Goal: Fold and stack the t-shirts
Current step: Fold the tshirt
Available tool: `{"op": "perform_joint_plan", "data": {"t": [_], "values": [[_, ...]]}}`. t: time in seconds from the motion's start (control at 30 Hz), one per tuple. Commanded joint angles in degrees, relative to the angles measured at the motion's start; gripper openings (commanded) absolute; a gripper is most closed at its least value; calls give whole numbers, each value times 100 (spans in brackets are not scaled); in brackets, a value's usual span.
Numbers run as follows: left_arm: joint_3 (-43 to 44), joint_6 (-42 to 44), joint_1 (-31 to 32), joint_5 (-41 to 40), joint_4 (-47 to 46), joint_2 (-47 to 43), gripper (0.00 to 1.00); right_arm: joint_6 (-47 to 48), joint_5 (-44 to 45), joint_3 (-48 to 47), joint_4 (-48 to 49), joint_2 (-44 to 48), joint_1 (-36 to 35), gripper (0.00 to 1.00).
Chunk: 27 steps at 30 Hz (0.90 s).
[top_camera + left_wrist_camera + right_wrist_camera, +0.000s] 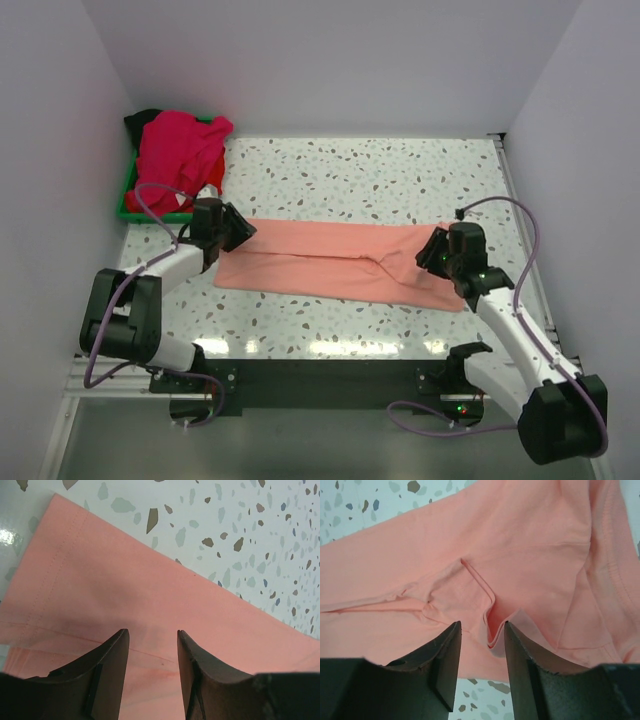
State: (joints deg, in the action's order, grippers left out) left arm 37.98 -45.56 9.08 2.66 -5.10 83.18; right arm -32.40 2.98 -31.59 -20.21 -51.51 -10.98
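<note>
Salmon shirt [330, 262] lay as long band across worktop [380, 170] middle, axis left-to-right. Left gripper [152, 635] over left end, right gripper [482, 627] over right end; both part-open, seemingly empty.

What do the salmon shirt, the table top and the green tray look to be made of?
Salmon shirt: soft matte knit cloth, perhaps cotton; it puckers into folds and shows stitched hems.
Table top: hard and glossy, white with grey-brown flecks like terrazzo; glare spots show; stone or laminate, unclear.
Green tray: thin rigid rim, probably plastic; mostly hidden under clothes.
</note>
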Motion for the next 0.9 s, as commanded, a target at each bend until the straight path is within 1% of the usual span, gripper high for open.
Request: {"op": "perform_joint_plan", "data": {"t": [0.0,0.1,0.13,0.27,0.47,0.63,0.73,0.8,0.83,0.87], "values": [[-1,-85,23,16,-290,14,48,93,405,-609,200,-672,-27,44],[8,-41,23,25,-254,-12,48,286,230,-979,394,-1465,-27,45],[-1,-32,23,16,-237,-47,48,400,168,-1198,517,-1946,-35,45],[-45,-6,23,51,-202,-126,49,568,79,-1569,702,-2748,-114,48],[-281,-23,23,156,-333,-311,51,516,211,-1701,992,-3417,-439,50],[-493,-32,23,165,-430,-521,51,402,536,-1745,1080,-3647,-773,50],[-581,-14,23,148,-439,-574,52,331,642,-1692,1185,-3717,-870,45],[-633,-14,23,156,-456,-583,52,296,651,-1683,1203,-3761,-923,40],[-651,-6,23,148,-456,-575,52,270,660,-1675,1221,-3770,-941,33],[-669,-14,23,139,-456,-574,52,261,660,-1666,1221,-3770,-976,29]]}}
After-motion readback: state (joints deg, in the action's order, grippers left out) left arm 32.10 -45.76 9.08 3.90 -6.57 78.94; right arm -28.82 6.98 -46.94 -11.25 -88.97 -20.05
